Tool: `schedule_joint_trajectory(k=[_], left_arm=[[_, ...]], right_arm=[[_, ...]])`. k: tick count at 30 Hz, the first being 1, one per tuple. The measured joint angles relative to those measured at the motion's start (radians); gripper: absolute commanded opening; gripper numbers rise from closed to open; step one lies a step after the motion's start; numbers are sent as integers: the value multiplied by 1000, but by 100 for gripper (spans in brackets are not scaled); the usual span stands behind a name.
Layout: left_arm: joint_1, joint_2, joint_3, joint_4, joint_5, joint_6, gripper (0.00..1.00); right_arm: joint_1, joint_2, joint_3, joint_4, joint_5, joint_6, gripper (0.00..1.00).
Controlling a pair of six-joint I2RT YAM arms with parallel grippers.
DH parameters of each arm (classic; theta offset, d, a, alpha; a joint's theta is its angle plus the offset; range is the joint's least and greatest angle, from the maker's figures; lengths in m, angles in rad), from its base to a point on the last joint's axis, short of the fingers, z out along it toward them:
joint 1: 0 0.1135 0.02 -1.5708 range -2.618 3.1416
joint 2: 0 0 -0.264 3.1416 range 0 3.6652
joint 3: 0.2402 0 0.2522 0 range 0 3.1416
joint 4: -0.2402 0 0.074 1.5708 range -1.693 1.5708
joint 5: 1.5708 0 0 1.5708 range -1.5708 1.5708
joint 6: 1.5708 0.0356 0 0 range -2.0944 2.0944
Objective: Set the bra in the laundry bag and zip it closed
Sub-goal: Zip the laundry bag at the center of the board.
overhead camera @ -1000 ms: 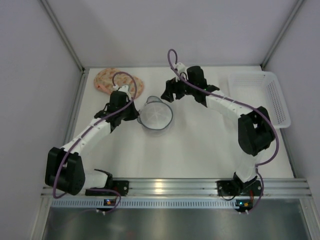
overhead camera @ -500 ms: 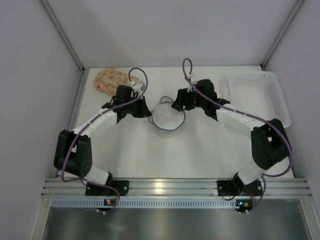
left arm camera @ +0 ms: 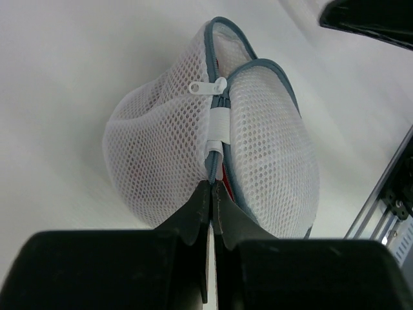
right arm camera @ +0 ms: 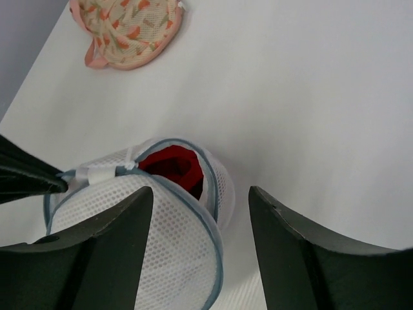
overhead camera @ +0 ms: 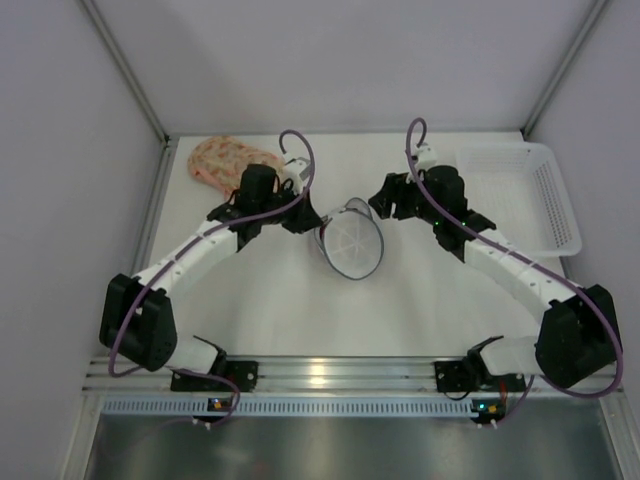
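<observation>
The laundry bag (overhead camera: 352, 240) is a white mesh dome with grey-blue zip trim, lying mid-table. Its opening gapes on the far side, and the red bra (right arm camera: 171, 166) shows inside. My left gripper (overhead camera: 312, 222) is shut on the bag's zip seam at its left end (left arm camera: 211, 187). The white zip pull (left arm camera: 208, 86) lies further along that seam. In the right wrist view the bag (right arm camera: 174, 248) sits under my right gripper (right arm camera: 200, 194), which hovers open just above its open end. The right gripper (overhead camera: 385, 205) holds nothing.
A floral mesh laundry bag lies at the back left corner, also in the right wrist view (right arm camera: 126, 32). A white plastic basket (overhead camera: 560, 190) stands at the back right. Grey walls close in the table on three sides.
The left gripper has dragged the bag to the right, toward the table's middle. The right arm has swung right and nearer, and its jaws have narrowed a little.
</observation>
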Motion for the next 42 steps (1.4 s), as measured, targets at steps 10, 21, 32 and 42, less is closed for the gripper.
schedule_joint_trajectory(k=[10,21,32,42], left_arm=[[-56,-93,-47,1,55,88,0],[-55,-93,-55,3,87,107,0],[-77,-93,-70,2,133,122,0],[-78,-94,-82,2,146,133,0]], right_arm=[[-16,10,-14,13,-118,-147,55],[-18,10,-6,-35,-214,-256,59],[-14,121,133,-55,-531,-322,54],[-7,138,130,-127,-552,-365,57]])
